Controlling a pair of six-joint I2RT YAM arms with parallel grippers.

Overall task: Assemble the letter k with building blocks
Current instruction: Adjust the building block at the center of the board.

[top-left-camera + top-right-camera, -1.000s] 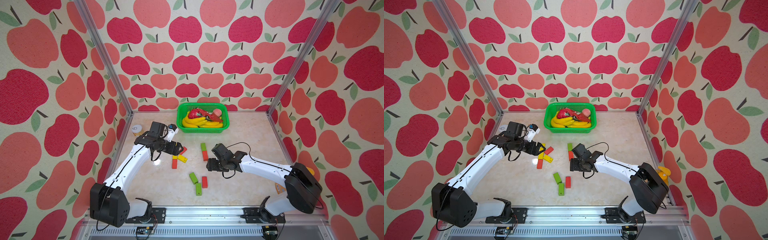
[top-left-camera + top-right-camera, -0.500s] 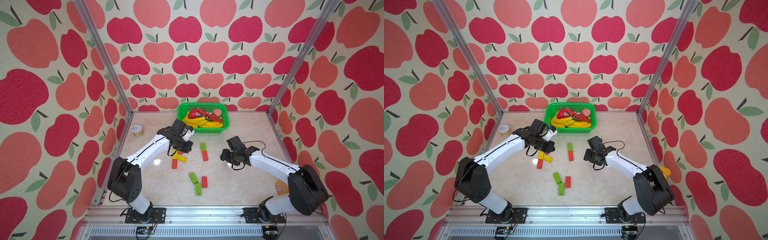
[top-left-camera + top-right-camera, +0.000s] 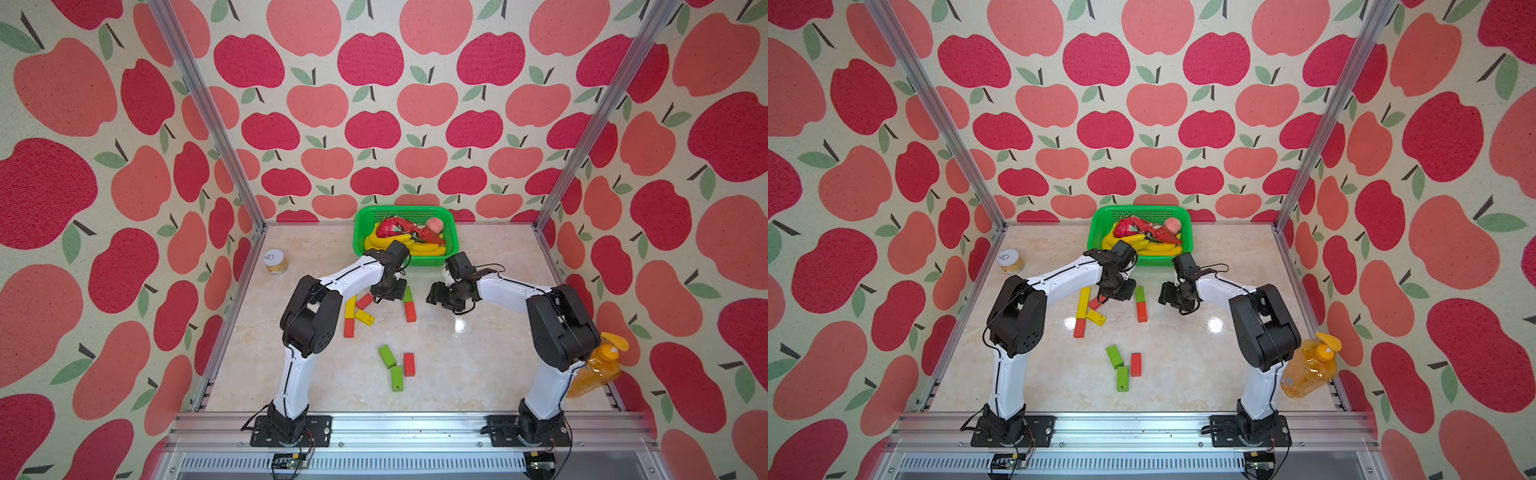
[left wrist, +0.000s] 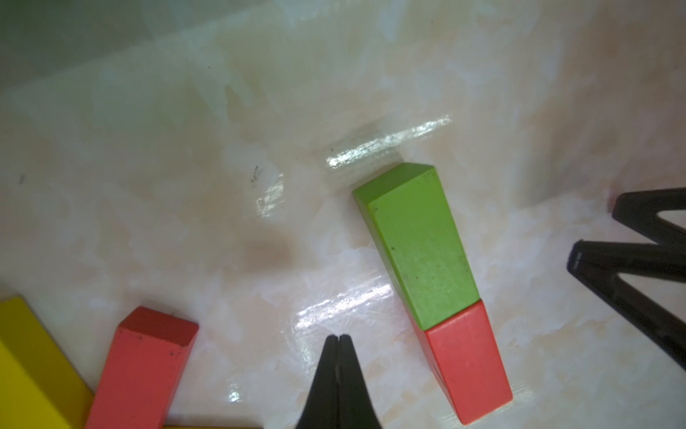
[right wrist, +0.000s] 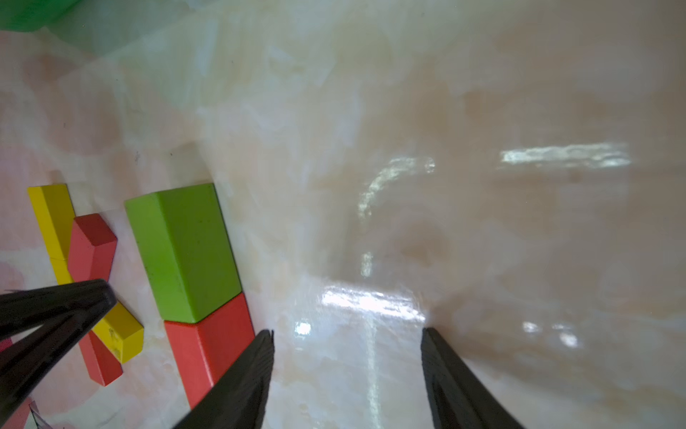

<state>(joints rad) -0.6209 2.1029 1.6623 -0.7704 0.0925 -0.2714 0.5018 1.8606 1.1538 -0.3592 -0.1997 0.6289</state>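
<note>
Since a second ago my left arm has swung in from the table's left edge toward the middle and its jaws have come together. The left gripper (image 4: 338, 338) now has both fingertips pressed flat against each other, gripping nothing, low over bare marble between the tilted red block (image 4: 144, 367) and the green block (image 4: 419, 245). My right arm has moved forward toward the basket meanwhile. The right gripper (image 5: 347, 334) stands roughly half spread with only tabletop (image 5: 482, 223) between its fingers, just beside the end red block (image 5: 211, 349). That red piece and the green one lie end to end, touching, as a short straight column. To its left in a top view I see the yellow strip (image 3: 351, 306) with another red block (image 3: 349, 328) at its near end, the tilted red one leaning against its side and a short yellow block (image 3: 364, 317) slanted just beside. Nearer me, well apart from those, two green blocks (image 3: 387, 356) and a loose red block (image 3: 409, 364) lie close together. The green basket (image 3: 358, 232) sits by the back wall, a small jar (image 3: 275, 262) at the left edge, an orange bottle (image 3: 594, 370) behind my right arm.
</note>
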